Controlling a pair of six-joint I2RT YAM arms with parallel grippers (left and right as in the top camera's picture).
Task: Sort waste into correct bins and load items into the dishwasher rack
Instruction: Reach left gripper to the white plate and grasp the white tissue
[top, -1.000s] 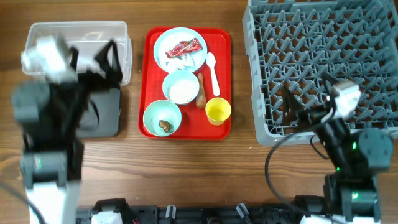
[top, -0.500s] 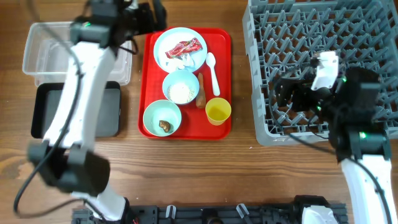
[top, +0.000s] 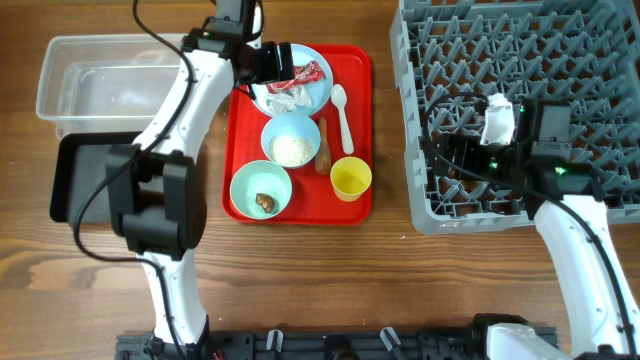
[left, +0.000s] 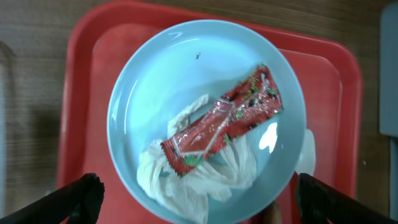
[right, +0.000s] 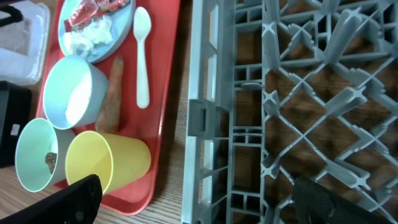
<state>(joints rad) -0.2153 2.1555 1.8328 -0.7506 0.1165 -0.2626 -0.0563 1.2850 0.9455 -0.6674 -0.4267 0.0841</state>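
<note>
Nothing is done yet: the bins (top: 120, 48) and rack (top: 560, 50) are empty, everything lies on the tray (top: 356, 60) at upper centre, the left gripper (left: 199, 198) hangs wide over the wrapper (left: 221, 124) on the plate (left: 155, 68), and the right gripper (right: 196, 196) hangs wide over the rack's lower left.

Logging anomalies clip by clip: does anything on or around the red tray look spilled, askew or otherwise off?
Only one mild oddity: the sausage-like stick lies bare on the red tray, right beside the rice bowl rather than in any dish. Nothing looks spilled, tipped over or broken.
</note>
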